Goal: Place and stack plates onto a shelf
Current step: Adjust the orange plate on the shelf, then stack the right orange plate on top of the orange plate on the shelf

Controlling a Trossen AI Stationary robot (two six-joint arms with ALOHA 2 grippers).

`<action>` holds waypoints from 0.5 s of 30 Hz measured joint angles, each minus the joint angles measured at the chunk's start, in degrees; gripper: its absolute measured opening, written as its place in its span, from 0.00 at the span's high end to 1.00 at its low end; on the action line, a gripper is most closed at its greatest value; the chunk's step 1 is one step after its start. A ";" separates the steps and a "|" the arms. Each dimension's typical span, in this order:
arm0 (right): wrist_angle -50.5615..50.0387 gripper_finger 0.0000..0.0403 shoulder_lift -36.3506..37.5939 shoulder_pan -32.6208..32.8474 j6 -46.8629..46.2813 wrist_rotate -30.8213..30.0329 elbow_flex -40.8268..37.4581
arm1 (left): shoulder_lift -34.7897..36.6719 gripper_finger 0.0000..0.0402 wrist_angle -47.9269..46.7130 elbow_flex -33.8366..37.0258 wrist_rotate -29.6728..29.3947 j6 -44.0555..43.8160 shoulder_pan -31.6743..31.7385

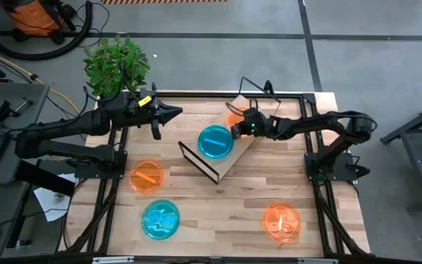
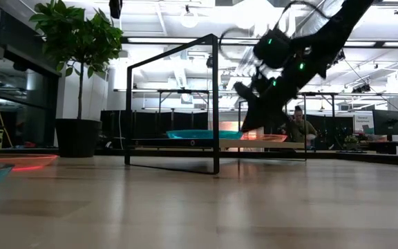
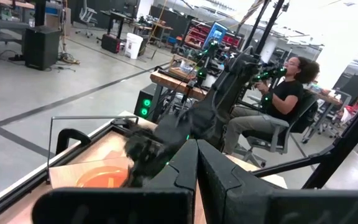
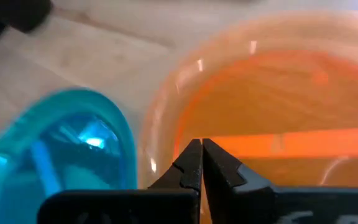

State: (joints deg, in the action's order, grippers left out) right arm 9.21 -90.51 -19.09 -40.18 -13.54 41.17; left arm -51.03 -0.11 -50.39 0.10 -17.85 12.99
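Observation:
The shelf [image 1: 228, 157], a wooden board with black wire ends, lies slantwise at mid-table. A cyan plate [image 1: 215, 141] rests flat on it, with an orange plate [image 1: 233, 117] behind it, also on the board. My right gripper [image 1: 236, 129] is shut and reaches in from the right, tips down at that orange plate [image 4: 278, 93] beside the cyan one [image 4: 61, 149]. My left gripper [image 1: 176, 111] is shut and hovers left of the shelf, near the far edge. An orange plate [image 1: 147, 177], a cyan plate [image 1: 160, 218] and another orange plate [image 1: 281, 221] lie on the tabletop. My right gripper's shut fingertips [image 4: 191, 155] point slanting down from the table's right, over the orange plate's inner floor [image 4: 229, 118] near the side facing the cyan plate. In the low view the tips [image 2: 246, 124] come down to the plate [image 2: 264, 137]; whether they touch it, I cannot tell.
A potted plant [image 1: 116, 66] stands at the far-left corner behind my left arm. The shelf's wire end [image 2: 215, 104] rises high above the board. A person [image 3: 288, 93] sits beyond the table's right side. Bare wood lies between the three loose plates near the front.

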 joint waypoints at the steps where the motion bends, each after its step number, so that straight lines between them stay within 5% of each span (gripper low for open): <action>1: -0.19 1.00 1.72 -0.02 1.33 -0.04 0.00 | 0.00 1.00 0.00 0.00 0.01 0.19 0.00; 5: -4.48 1.00 10.08 0.02 6.92 0.65 0.02 | 0.00 1.00 -0.19 0.00 0.02 0.42 0.00; 15: -15.47 1.00 32.28 6.43 13.28 13.62 0.02 | -0.02 1.00 -7.50 0.00 0.81 0.63 -0.02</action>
State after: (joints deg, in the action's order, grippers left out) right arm -6.27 -58.23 -12.67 -26.89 0.08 41.19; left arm -51.05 -7.61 -50.39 0.91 -17.22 12.97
